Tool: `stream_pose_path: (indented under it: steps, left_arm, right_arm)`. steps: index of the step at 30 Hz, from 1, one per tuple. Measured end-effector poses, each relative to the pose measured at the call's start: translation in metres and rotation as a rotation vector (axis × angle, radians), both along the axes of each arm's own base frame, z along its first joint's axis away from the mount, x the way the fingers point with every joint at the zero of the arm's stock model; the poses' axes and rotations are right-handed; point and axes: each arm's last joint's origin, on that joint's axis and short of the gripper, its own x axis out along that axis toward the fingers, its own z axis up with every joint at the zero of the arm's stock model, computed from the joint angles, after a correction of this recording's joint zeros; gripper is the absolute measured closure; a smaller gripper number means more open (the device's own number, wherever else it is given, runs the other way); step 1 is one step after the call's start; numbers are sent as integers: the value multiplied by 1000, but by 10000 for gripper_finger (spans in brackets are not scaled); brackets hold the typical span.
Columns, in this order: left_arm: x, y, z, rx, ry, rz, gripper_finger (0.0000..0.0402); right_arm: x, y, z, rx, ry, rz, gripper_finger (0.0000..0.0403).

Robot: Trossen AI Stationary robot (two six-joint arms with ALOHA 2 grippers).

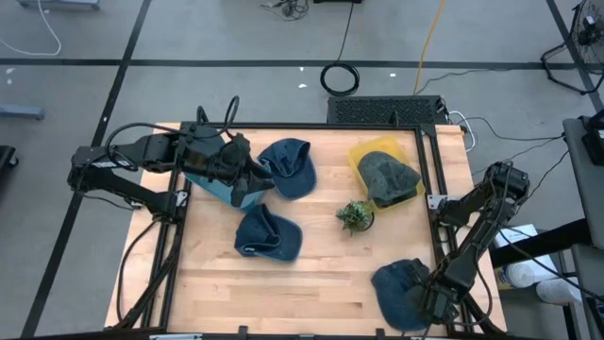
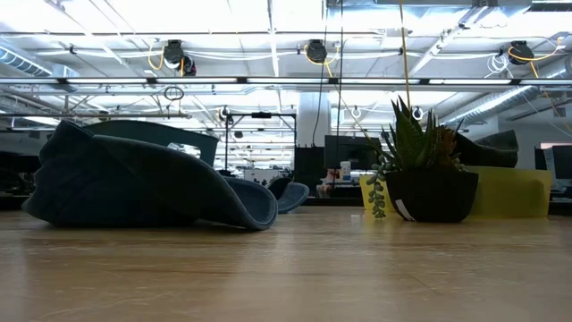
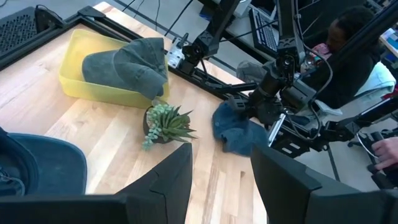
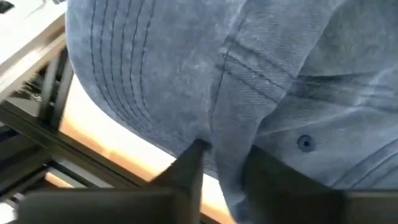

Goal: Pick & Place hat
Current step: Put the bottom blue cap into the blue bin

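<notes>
A blue hat (image 1: 401, 293) lies at the table's near right corner, with my right gripper (image 1: 427, 300) down on it and closing on its cloth. Two more blue hats (image 1: 288, 168) (image 1: 267, 233) lie on the table's middle. A dark grey hat (image 1: 389, 178) sits in the yellow bin (image 1: 363, 156) at the far right. My left gripper (image 1: 253, 178) hovers above the table's left part, open, with nothing between its fingers (image 3: 168, 180). My right gripper is closing on a raised fold of the hat's cloth (image 4: 227, 155) between its two fingers, where the stitched brim (image 4: 124, 74) meets the crown (image 4: 311, 93). The fingers come from above, pointing down. The hat lies on the table.
A small potted plant (image 1: 356, 216) stands between the middle hats and the yellow bin. The table's metal frame rail (image 1: 436, 217) runs close beside the right arm. A person sits beyond the table's right edge (image 3: 348, 37). Bare wood lies along the near edge (image 1: 283, 293).
</notes>
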Motion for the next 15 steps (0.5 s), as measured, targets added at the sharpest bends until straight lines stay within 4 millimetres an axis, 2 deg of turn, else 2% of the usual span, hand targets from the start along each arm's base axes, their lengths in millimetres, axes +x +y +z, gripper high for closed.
stream_pose_path:
  steps: [4, 10, 15]
  left_arm:
    - [0, 0, 0, 0, 0, 1, 231]
    - [0, 0, 0, -6, 0, 4, 231]
    - [0, 0, 0, -9, 0, 6, 231]
  right_arm:
    - [0, 0, 0, -5, 0, 2, 392]
    - [-1, -4, 2, -21, 8, -8, 399]
    - [-2, -15, 19, -24, -31, -50, 401]
